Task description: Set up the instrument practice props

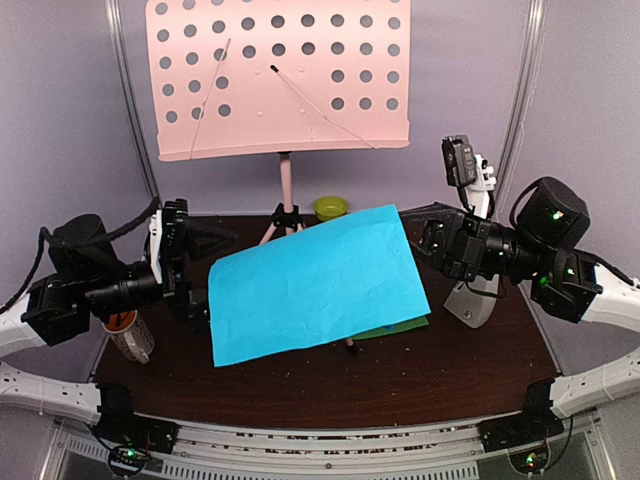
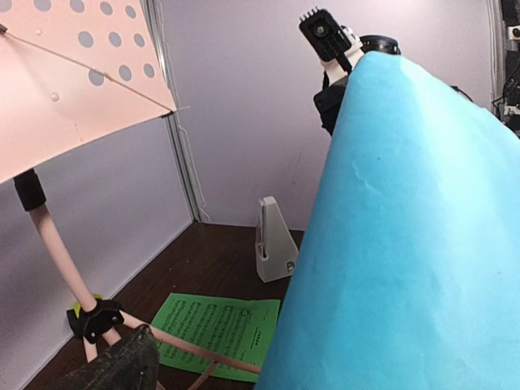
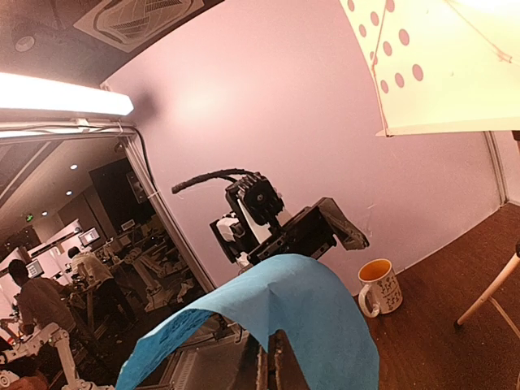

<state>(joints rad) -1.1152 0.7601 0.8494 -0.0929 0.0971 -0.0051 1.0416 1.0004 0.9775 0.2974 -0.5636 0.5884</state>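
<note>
The pink perforated music stand (image 1: 280, 80) stands at the back on its tripod. The blue sheet (image 1: 315, 285) hangs in the air between my two grippers. My right gripper (image 1: 418, 240) is shut on its right edge; in the right wrist view the closed gripper (image 3: 276, 361) pinches the sheet (image 3: 317, 301), which drapes over it. My left gripper (image 1: 212, 275) is open at the sheet's left edge; one dark finger (image 2: 122, 366) shows, and the sheet (image 2: 406, 244) hides the other. The green sheet (image 2: 215, 325) lies flat on the table under the blue one. The white metronome (image 2: 275, 242) stands upright by the right arm.
A white mug (image 3: 379, 286) with a yellow inside stands at the left, under my left arm (image 1: 130, 335). A lime-green bowl (image 1: 331, 207) sits behind the stand's legs (image 1: 283, 222). One pink tripod leg crosses the green sheet. Walls close in the back and both sides.
</note>
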